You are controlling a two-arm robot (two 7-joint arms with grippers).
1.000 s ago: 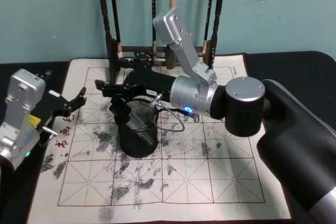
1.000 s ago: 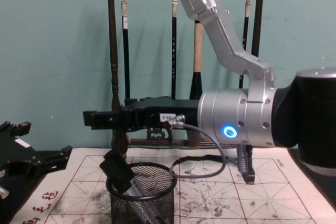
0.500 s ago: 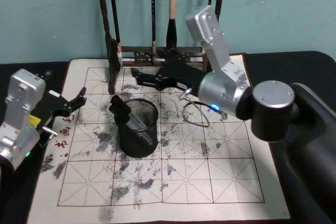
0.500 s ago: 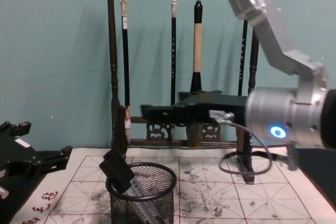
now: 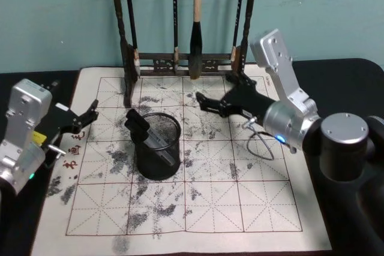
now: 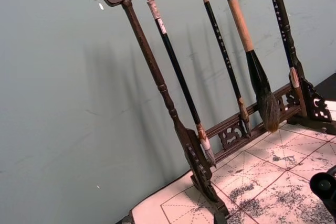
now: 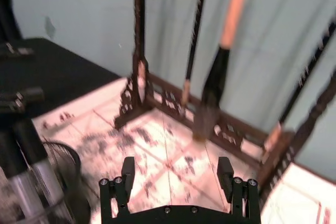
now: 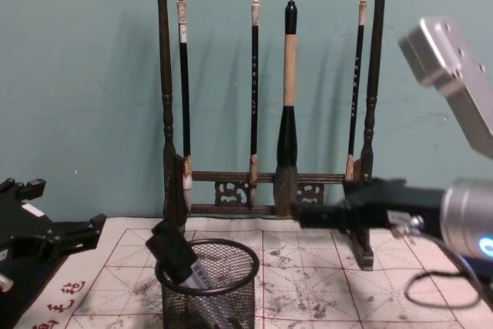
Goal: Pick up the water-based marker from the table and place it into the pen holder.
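The pen holder (image 5: 157, 151), a round black wire-mesh cup, stands on the left-middle of the calligraphy mat. The water-based marker (image 5: 147, 135), black-capped with a grey barrel, leans inside it, cap poking over the rim on the left. In the chest view the marker (image 8: 176, 254) slants out of the pen holder (image 8: 208, 298). My right gripper (image 5: 202, 101) hovers open and holding nothing, to the right of and behind the cup, apart from it; its two fingers spread wide in the right wrist view (image 7: 176, 176). My left gripper (image 5: 90, 115) rests open at the mat's left edge.
A tall dark wooden brush rack (image 5: 183, 61) with several hanging brushes stands at the mat's back edge, close behind my right gripper. The ink-stained grid mat (image 5: 240, 202) lies on a black table. A loose cable (image 5: 259, 143) hangs under the right wrist.
My right arm has pulled back from over the cup, swinging right and toward the rack. The marker stays leaning in the cup. The left arm has not moved.
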